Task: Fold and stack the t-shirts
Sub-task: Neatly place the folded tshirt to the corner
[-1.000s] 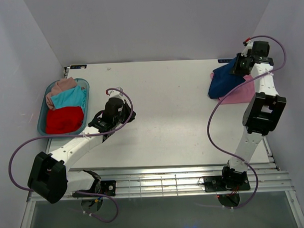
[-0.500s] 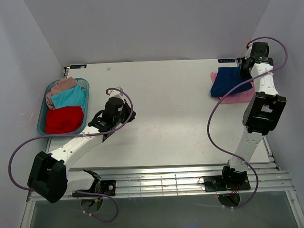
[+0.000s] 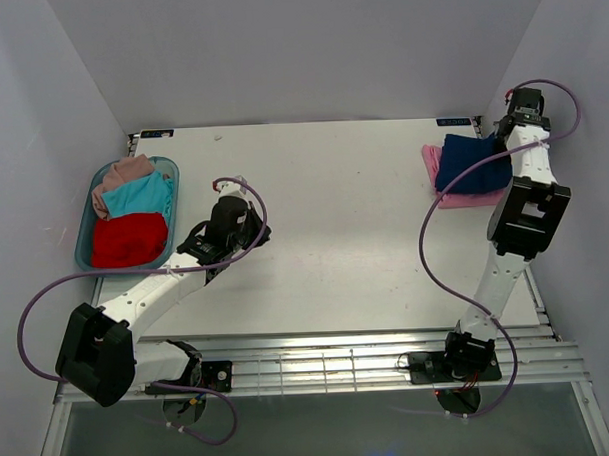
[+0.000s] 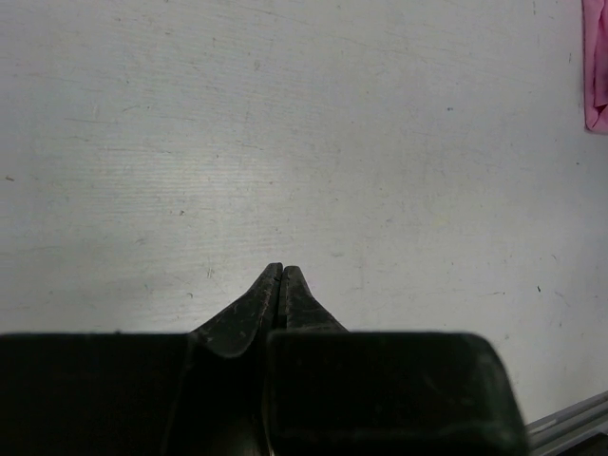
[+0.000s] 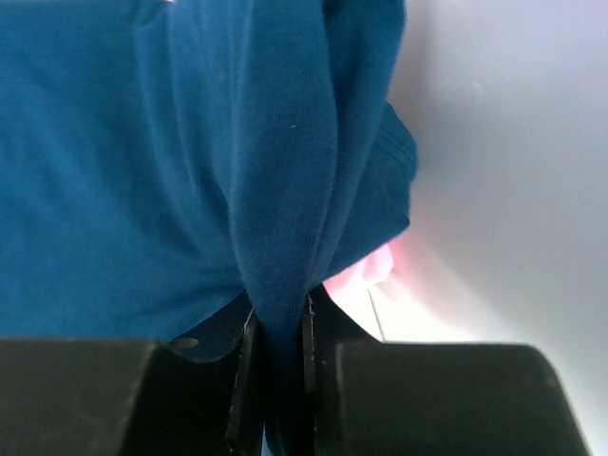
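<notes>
1. Cloth of the navy t-shirt (image 3: pixel 469 160) lies in a compact fold at the far right corner of the table (image 3: pixel 334 217), close to the side wall (image 3: pixel 582 138).
2. It rests on the pink t-shirt (image 3: pixel 435 168), which shows only as a strip along the navy one's left and near edges.
3. The right gripper (image 5: pixel 277 318) is clamped on a bunched ridge of navy cloth; its fingers (image 5: pixel 242 332) press in from both sides.
4. The left gripper (image 4: pixel 282 275) holds nothing. Its tips are together and it hangs over bare tabletop left of centre, well apart from the stack.
5. At the table's left edge sits a blue basket (image 3: pixel 82 246) holding three crumpled shirts: the red t-shirt (image 3: pixel 128 239) nearest, the teal t-shirt (image 3: pixel 143 197) in the middle and the dusty-pink t-shirt (image 3: pixel 123 174) at the far end.
</notes>
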Controlling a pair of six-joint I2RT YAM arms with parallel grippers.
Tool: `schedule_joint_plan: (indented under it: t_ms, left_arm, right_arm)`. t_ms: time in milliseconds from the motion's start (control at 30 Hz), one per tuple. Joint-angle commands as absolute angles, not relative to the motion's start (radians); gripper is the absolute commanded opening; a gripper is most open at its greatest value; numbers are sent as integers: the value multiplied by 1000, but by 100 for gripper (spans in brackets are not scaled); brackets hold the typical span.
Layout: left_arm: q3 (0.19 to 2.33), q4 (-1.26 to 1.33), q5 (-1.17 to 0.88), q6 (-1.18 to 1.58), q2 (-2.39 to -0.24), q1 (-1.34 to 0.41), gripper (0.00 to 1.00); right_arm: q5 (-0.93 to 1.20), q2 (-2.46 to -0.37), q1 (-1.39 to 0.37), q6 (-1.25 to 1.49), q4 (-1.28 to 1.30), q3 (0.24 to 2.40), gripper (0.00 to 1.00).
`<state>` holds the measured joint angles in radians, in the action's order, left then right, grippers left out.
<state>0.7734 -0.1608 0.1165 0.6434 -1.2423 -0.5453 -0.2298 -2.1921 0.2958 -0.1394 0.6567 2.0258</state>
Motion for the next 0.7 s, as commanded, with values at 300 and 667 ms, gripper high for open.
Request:
schedule_joint_plan:
  t_ms: [300,667]
  left_arm:
    - [799,-196,138,621,-1247,-541,11]
    - [966,-249,275,474,-1302,-538,42]
  right_arm:
    - [-327,-2201,333,-114,630,2002,48]
    - [-253,-1860,192,-97,560,1873,93]
